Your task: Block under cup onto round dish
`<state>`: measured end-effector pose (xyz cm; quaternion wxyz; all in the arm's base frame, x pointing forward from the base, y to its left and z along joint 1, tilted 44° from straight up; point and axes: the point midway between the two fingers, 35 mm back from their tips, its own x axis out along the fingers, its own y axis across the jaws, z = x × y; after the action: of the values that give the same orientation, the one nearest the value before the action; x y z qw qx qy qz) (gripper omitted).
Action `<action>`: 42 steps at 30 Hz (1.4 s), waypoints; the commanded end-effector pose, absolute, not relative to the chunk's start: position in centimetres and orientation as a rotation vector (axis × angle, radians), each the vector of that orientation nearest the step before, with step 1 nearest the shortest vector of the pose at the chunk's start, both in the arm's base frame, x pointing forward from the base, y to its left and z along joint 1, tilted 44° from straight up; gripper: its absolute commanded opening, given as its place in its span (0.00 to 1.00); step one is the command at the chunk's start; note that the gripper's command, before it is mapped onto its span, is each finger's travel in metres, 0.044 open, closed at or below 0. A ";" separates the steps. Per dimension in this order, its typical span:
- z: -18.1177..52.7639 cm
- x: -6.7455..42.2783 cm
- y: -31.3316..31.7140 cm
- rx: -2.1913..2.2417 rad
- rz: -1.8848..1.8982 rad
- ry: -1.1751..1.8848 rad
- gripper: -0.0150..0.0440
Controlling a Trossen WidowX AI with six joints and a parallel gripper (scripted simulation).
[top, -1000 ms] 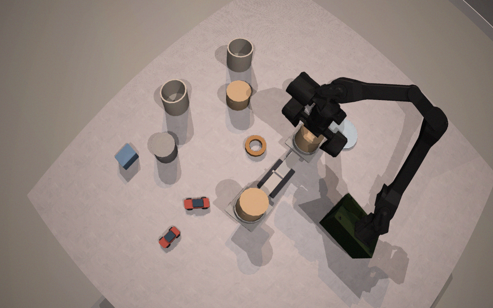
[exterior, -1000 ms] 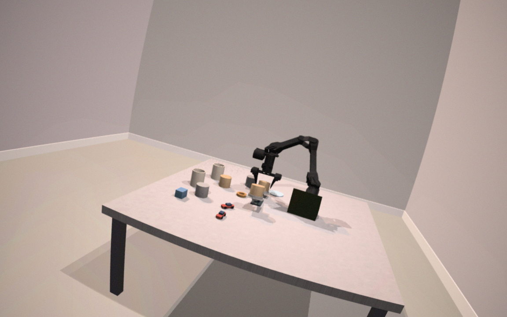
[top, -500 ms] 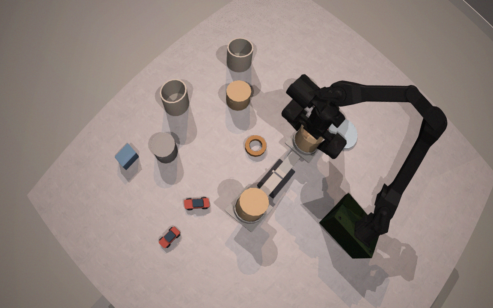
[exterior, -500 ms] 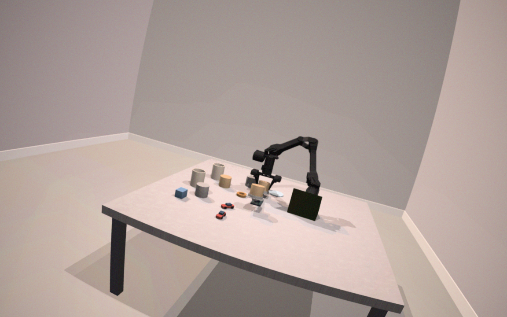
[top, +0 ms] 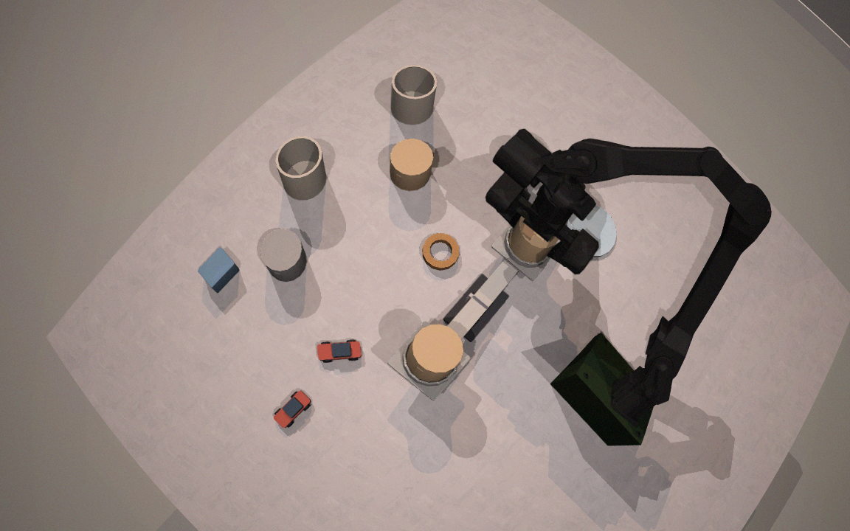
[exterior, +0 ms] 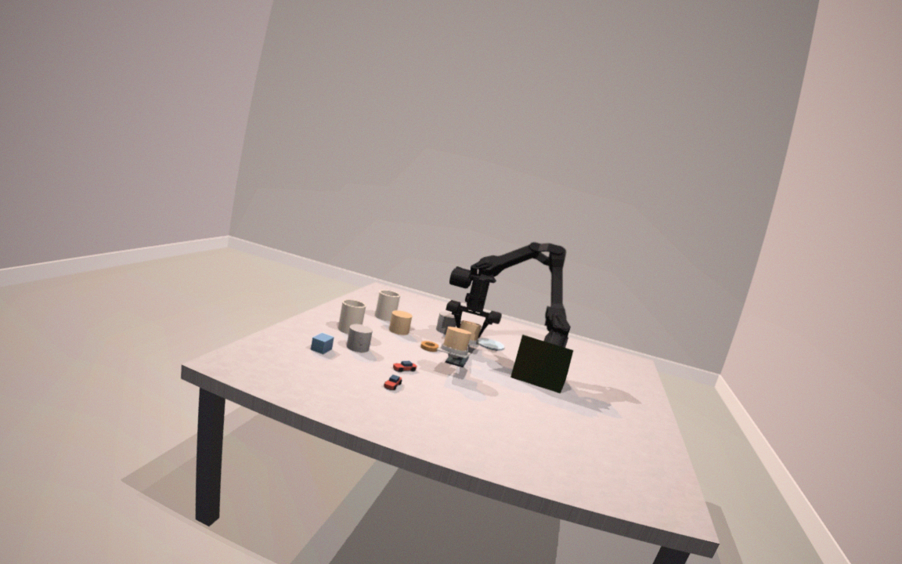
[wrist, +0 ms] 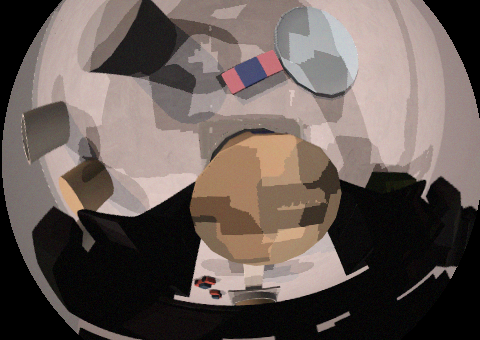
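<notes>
Two identical tan cups stand upside down on the pans of a small balance (top: pixel 491 287). My gripper (top: pixel 537 234) (exterior: pixel 471 323) (wrist: pixel 258 178) is down over the far cup (top: pixel 528 247) (exterior: pixel 472 328) (wrist: pixel 267 196) and is shut on its sides. That cup still sits on its pan. The near cup (top: pixel 437 352) (exterior: pixel 456 338) stands alone on the other pan. The pale round dish (top: pixel 606 231) (exterior: pixel 491 343) (wrist: pixel 318 50) lies on the table just past the held cup, partly hidden under my wrist. A blue block shows.
A pink-and-blue bar (wrist: pixel 252 72) lies beside the dish. An orange ring (top: pixel 440 250), a tan cylinder (top: pixel 411 161), grey cups (top: pixel 412 92) (top: pixel 300 166), a grey cylinder (top: pixel 280 252), a blue cube (top: pixel 218 268) and two red cars (top: pixel 338 349) (top: pixel 292 408) stand to the left. My dark green base (top: pixel 596 386) is near.
</notes>
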<state>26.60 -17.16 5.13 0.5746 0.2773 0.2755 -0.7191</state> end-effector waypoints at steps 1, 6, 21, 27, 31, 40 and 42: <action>5.5 27.0 -16.8 0.657 -1.681 0.638 0.29; 5.9 27.3 -16.4 0.659 -1.680 0.639 0.25; 7.2 27.9 -15.2 0.663 -1.678 0.642 0.25; 7.7 28.1 -14.7 0.664 -1.677 0.643 0.25; 8.0 28.2 -14.3 0.664 -1.677 0.644 0.25; 8.8 28.5 -13.5 0.665 -1.677 0.645 0.25; 9.0 28.6 -13.4 0.665 -1.677 0.645 0.25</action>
<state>27.96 -13.54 8.28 0.5708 0.2789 0.2861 -0.7173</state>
